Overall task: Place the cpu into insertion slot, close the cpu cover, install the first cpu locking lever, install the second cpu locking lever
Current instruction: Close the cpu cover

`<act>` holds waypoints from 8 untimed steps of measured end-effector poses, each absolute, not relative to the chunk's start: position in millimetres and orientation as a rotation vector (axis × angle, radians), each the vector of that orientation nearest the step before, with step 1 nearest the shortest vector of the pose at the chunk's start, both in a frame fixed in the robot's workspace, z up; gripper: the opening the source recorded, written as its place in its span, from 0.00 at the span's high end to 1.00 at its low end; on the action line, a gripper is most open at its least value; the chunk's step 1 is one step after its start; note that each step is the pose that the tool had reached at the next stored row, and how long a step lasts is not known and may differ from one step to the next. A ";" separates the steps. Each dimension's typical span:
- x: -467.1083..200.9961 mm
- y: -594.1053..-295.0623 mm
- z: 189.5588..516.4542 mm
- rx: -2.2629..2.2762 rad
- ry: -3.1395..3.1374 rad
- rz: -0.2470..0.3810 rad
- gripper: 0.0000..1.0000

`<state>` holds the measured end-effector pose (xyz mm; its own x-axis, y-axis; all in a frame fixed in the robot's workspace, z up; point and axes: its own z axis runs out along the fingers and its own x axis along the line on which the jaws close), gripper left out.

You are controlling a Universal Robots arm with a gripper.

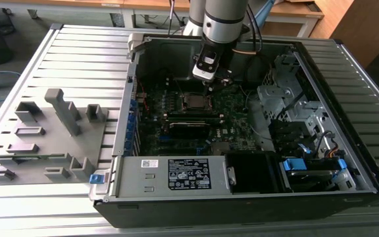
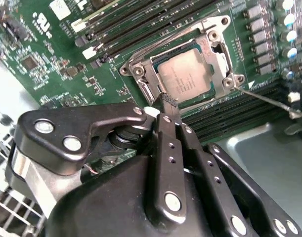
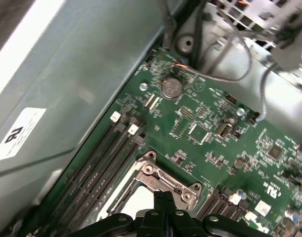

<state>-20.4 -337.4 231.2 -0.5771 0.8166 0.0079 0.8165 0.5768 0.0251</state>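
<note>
Inside the open computer case, the gripper (image 2: 166, 102), fingers pressed together and holding nothing, is resting its tip at the edge of the cpu cover (image 2: 155, 74). It appears to be pressing the cover flat over the cpu (image 2: 186, 76) sitting in the insertion slot (image 1: 194, 101), which lies at the gripper's seven o'clock in the exterior view. One locking lever (image 2: 269, 101) is sticking out unlatched.

Seated cpu (image 2: 186, 74) under cpu cover (image 2: 141, 70); gripper (image 2: 169, 102) jaws together at cover edge.
</note>
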 end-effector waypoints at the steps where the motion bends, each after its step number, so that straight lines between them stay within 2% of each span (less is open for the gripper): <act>1: -20.4 -337.4 231.2 1.424 2.795 0.041 0.89; 8: -20.4 -337.4 231.2 1.420 2.797 0.041 0.89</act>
<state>-20.4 -337.4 231.2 -0.5905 0.8070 0.0079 0.8069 0.5901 0.0251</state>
